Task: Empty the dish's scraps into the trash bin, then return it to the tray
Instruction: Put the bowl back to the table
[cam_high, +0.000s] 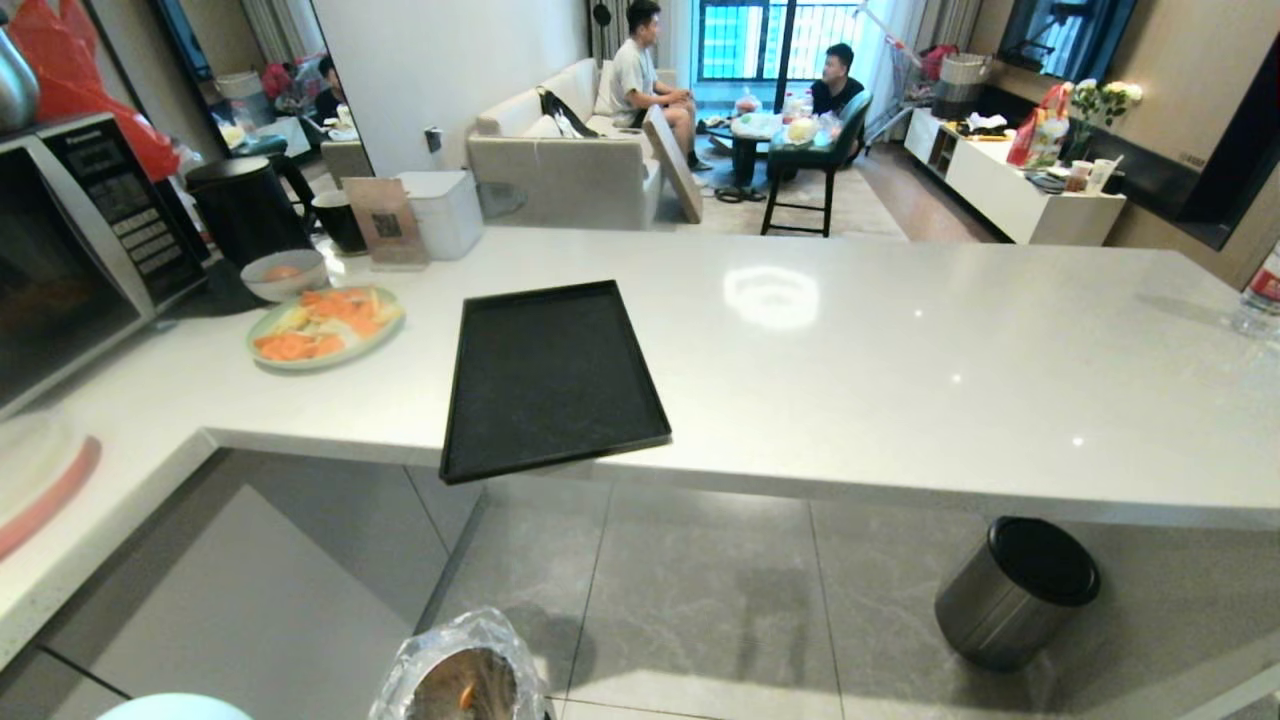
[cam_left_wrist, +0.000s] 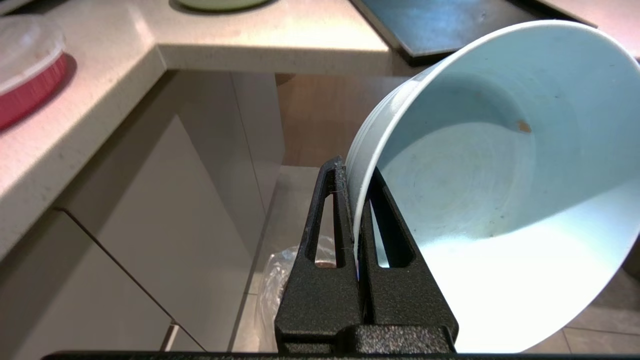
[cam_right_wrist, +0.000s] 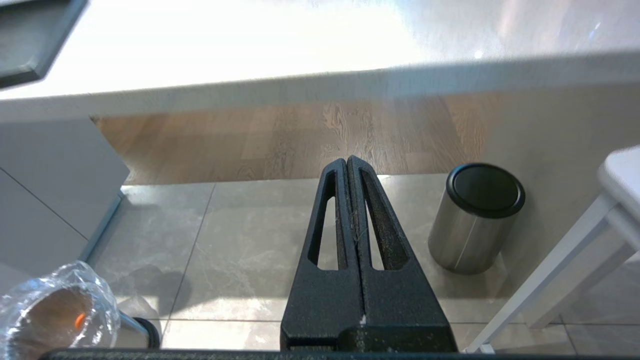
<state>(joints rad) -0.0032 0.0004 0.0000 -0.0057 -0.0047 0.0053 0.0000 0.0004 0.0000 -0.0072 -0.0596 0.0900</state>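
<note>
My left gripper (cam_left_wrist: 355, 167) is shut on the rim of the dish (cam_left_wrist: 490, 190), a pale-blue bowl held tilted on its side. The bowl's inside is bare but for one tiny orange speck (cam_left_wrist: 523, 126). Its rim (cam_high: 175, 708) just shows at the head view's lower edge. Below on the floor stands the bag-lined trash bin (cam_high: 465, 670) (cam_right_wrist: 55, 315), with an orange scrap (cam_high: 465, 693) (cam_right_wrist: 78, 320) inside. The black tray (cam_high: 545, 380) lies bare on the counter, one corner over the edge. My right gripper (cam_right_wrist: 347, 162) is shut on nothing, above the floor tiles.
A steel bin with a black lid (cam_high: 1015, 590) stands on the floor under the counter's right part. On the counter's left are a plate of orange slices (cam_high: 325, 325), a greyish bowl (cam_high: 285, 273) and a microwave (cam_high: 70, 250). Two people sit far back.
</note>
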